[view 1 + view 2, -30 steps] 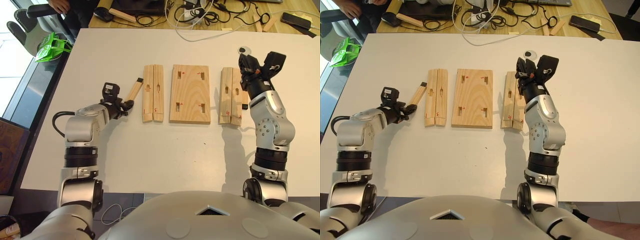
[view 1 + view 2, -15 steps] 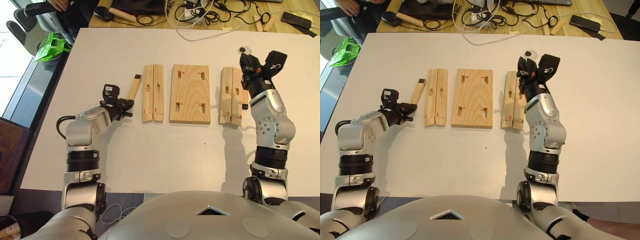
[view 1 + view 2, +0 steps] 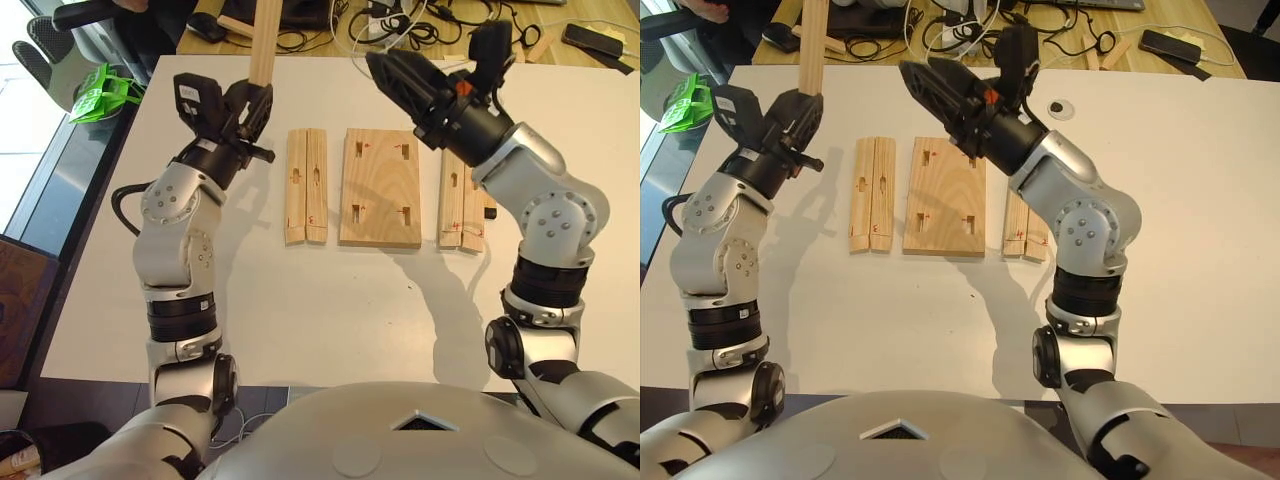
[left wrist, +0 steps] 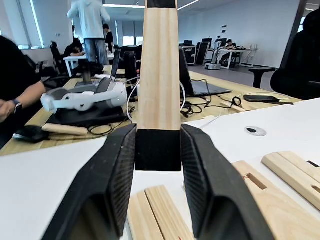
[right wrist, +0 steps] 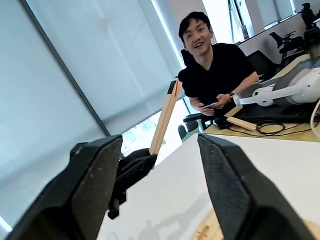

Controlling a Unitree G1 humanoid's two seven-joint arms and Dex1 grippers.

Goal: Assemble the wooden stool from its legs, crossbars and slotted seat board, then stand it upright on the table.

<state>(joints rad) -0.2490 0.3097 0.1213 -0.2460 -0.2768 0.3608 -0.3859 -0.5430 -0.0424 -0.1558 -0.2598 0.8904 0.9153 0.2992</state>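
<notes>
Pinching black-tipped crossbar (image 4: 158, 80), left fingers (image 4: 117, 170).

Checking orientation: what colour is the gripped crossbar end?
Black, on the pale wooden crossbar; left wrist view.

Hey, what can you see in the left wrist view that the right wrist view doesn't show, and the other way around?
Left wrist view alone: the left gripper close up, shut on the dark end of the upright crossbar, with a pair of legs and the seat board lying flat on the table below. Right wrist view alone: the right gripper, open and empty. Both: the crossbar held upright by the left gripper, and the white table.
</notes>
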